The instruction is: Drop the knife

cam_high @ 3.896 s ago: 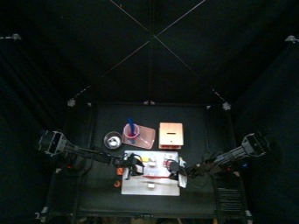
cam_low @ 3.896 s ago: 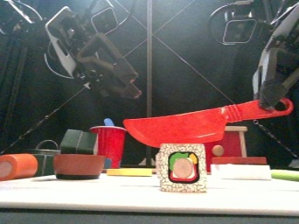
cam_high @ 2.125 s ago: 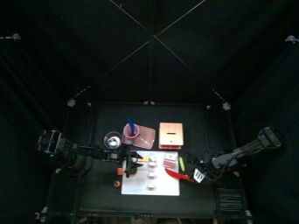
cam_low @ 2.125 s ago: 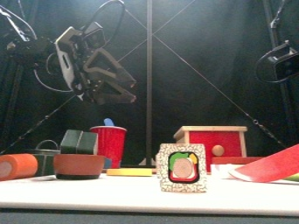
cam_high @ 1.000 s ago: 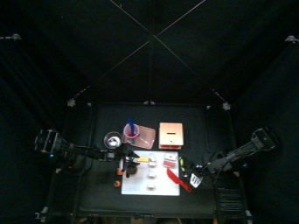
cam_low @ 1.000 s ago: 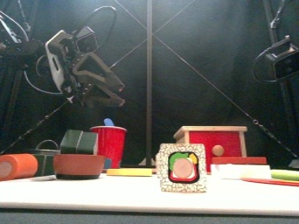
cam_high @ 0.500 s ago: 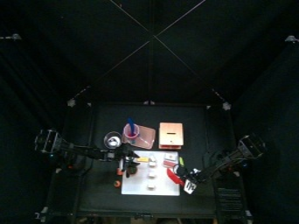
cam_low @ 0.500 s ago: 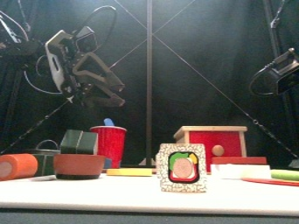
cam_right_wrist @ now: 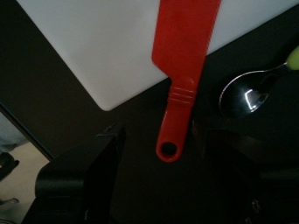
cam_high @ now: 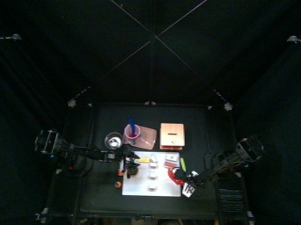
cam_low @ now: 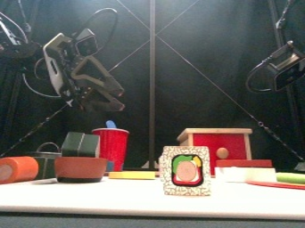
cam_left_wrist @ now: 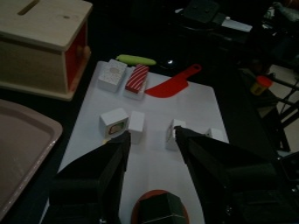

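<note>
The knife (cam_right_wrist: 187,61) is red with a broad blade and a handle that has a hole at its end. It lies flat, blade on the white mat (cam_right_wrist: 105,52) and handle over the black table. In the top view the knife (cam_high: 177,176) is at the mat's right edge, and the left wrist view shows the knife (cam_left_wrist: 176,83) too. My right gripper (cam_right_wrist: 163,171) hangs open above the handle end, touching nothing. My left gripper (cam_left_wrist: 163,162) hovers open and empty over the mat's left side.
A wooden box (cam_low: 217,142) with a red front stands behind the mat, a red cup (cam_low: 111,142) to its left. Small white blocks (cam_left_wrist: 122,122) dot the mat. A toy sushi block stands at the front. A shiny spoon (cam_right_wrist: 251,92) lies beside the knife handle.
The right gripper's jaws have spread wider and the arm has drawn back a little toward the front right. The knife stays flat at the mat's edge. The left arm has moved a little sideways.
</note>
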`<state>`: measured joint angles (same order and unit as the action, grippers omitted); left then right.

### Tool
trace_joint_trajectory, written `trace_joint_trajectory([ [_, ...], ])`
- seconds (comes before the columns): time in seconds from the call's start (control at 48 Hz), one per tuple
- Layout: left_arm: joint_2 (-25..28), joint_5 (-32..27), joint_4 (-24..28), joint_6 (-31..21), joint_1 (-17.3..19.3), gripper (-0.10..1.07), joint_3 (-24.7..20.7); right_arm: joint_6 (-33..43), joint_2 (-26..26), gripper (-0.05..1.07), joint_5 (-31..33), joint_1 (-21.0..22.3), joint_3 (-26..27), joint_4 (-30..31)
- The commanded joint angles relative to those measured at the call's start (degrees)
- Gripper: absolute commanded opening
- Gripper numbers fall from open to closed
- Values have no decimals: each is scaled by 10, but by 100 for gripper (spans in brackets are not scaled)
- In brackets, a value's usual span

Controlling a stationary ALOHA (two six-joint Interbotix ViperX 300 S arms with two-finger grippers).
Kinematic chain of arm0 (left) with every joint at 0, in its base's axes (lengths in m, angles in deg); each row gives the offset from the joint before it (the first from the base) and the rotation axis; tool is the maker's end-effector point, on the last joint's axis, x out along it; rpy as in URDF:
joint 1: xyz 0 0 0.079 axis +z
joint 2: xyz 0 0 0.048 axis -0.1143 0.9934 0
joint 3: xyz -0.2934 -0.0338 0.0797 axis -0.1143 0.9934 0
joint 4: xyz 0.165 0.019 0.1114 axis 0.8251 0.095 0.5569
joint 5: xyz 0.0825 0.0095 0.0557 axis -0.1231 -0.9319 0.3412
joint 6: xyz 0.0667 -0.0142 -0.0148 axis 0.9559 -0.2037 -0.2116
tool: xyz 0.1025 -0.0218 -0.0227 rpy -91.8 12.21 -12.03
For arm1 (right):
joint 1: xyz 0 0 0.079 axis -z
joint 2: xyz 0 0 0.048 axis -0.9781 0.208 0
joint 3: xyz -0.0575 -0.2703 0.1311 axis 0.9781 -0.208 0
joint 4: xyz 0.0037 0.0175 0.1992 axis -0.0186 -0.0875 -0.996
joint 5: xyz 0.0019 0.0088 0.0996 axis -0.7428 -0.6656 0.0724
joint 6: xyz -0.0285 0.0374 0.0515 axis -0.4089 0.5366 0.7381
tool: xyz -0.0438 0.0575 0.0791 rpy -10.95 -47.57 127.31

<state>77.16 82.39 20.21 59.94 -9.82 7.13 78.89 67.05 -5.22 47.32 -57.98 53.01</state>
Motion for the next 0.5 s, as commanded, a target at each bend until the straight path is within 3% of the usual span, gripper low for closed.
trace_joint_trajectory([
  [0.0,-2,5,0,1,-1,83,-5,1,-14,94,18,-4,35,3],
  [0.208,-2,5,0,1,1,83,-5,3,-18,94,66,-7,48,8],
  [0.479,-2,4,-1,-2,-2,83,-5,19,-8,94,74,-19,43,13],
])
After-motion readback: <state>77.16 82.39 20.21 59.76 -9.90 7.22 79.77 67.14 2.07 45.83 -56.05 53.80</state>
